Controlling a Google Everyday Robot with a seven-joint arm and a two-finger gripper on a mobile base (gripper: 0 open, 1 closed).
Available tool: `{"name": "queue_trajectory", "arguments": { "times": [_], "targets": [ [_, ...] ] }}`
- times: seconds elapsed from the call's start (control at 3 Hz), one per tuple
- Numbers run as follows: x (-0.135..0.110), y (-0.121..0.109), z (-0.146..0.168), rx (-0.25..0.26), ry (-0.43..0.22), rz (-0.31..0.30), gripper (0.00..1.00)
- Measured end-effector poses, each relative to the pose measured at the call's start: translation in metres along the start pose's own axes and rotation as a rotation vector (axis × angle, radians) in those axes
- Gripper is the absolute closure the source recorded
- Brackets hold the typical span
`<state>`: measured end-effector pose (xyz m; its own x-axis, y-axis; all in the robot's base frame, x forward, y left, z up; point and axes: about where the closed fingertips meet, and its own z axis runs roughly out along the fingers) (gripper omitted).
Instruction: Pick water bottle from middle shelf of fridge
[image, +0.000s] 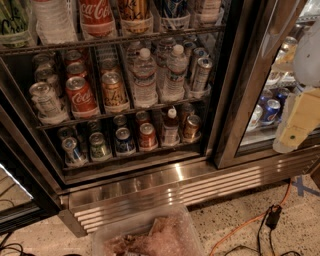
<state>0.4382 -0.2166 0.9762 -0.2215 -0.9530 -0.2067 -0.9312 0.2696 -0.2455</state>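
Note:
The fridge (175, 187) stands with its left section open. Its middle shelf (120, 112) is a dark wire rack. Two clear ribbed water bottles with white caps stand side by side on it, one (145, 77) to the left and one (175, 72) to the right, among the cans. My gripper (297, 124), pale yellow below a white arm part, hangs at the far right of the view in front of the right glass door. It is well to the right of the bottles and outside the open section, and it holds nothing that I can see.
On the middle shelf stand a Coca-Cola can (80, 95), an orange can (114, 90) and a slim silver can (201, 74). A small white-capped bottle (171, 125) stands on the shelf below. A dark door frame (240, 90) separates bottles and gripper. A clear bin (150, 235) and an orange cable (250, 222) lie on the floor.

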Motion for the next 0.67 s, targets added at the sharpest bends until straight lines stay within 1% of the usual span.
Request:
{"name": "queue_trajectory", "arguments": {
  "times": [0.33, 0.67],
  "targets": [
    [0.000, 0.000, 0.000, 0.000, 0.000, 0.000, 0.00],
    [-0.013, -0.006, 0.008, 0.004, -0.057, -0.009, 0.00]
  ]
}}
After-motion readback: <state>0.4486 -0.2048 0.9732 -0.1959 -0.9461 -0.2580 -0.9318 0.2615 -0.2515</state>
